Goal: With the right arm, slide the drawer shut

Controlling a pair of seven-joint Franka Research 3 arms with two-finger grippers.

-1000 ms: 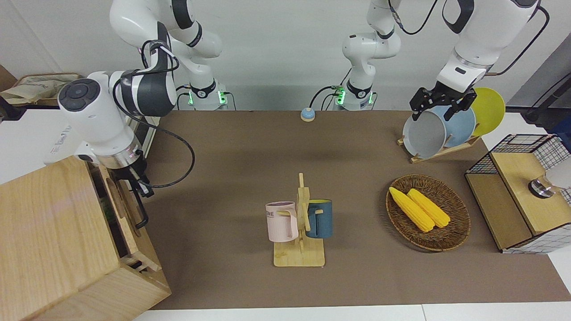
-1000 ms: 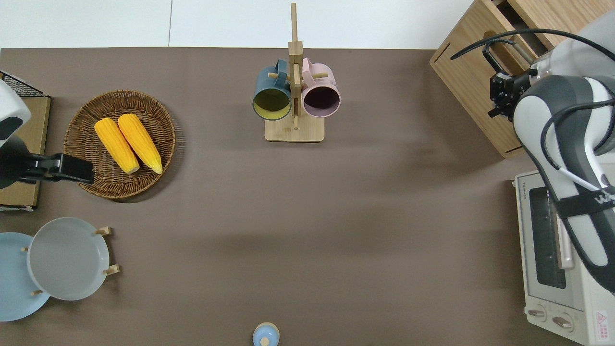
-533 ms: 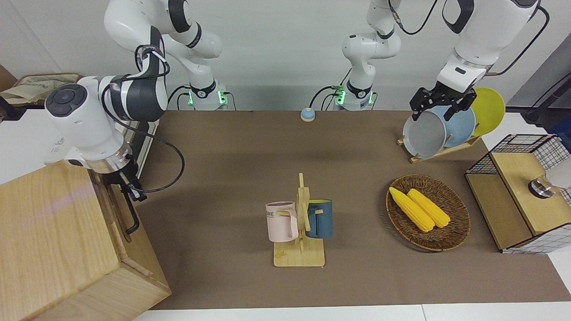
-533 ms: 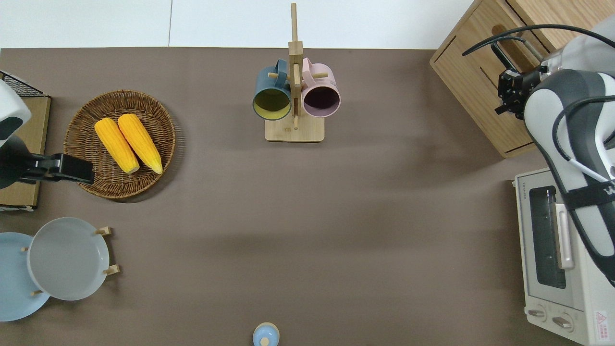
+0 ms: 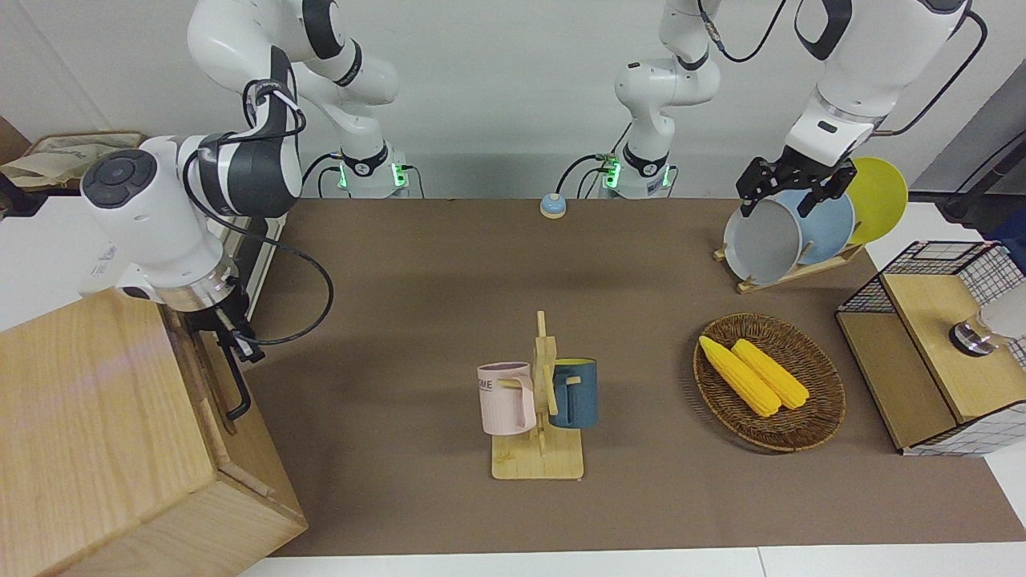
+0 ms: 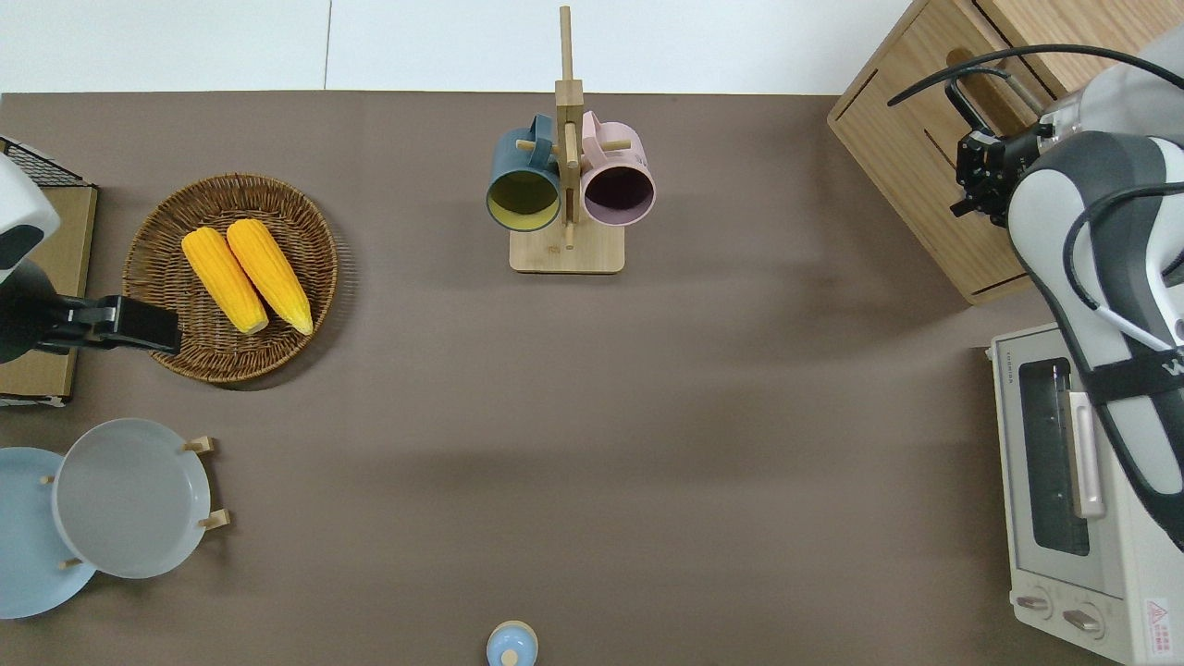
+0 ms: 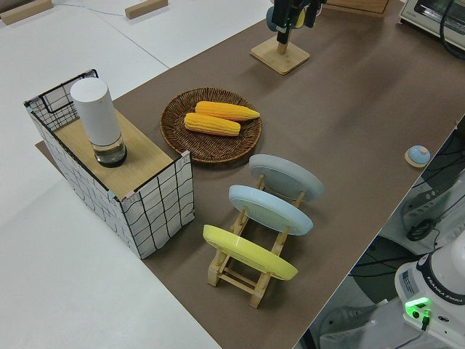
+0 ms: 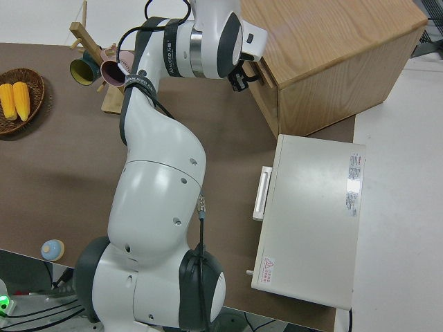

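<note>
The light-wood drawer (image 5: pixel 207 377) sits at the top of the pale cabinet (image 5: pixel 88 433) at the right arm's end of the table. Its front lies level with the cabinet face, and no gap shows. Its black loop handle (image 5: pixel 237 393) sticks out toward the table's middle. My right gripper (image 5: pixel 232 335) is against the end of the handle (image 6: pixel 962 92) that is nearer to the robots, close to the drawer front (image 6: pixel 930 69). In the right side view the right gripper (image 8: pixel 242 75) is at the cabinet's (image 8: pixel 332 48) upper corner. The left arm is parked, and its gripper (image 5: pixel 776 204) has its fingers apart.
A white oven (image 6: pixel 1064 481) stands beside the cabinet, nearer to the robots. A mug rack (image 6: pixel 566 185) with two mugs is mid-table. Toward the left arm's end are a wicker basket (image 6: pixel 166 231) of corn, a plate rack (image 6: pixel 120 499) and a wire crate (image 5: pixel 938 344). A small blue bell (image 6: pixel 511 645) lies near the robots.
The drawer stood partly out a second ago. It slid into the cabinet with my right gripper following it. In the last half second almost nothing moved. The left arm stayed still.
</note>
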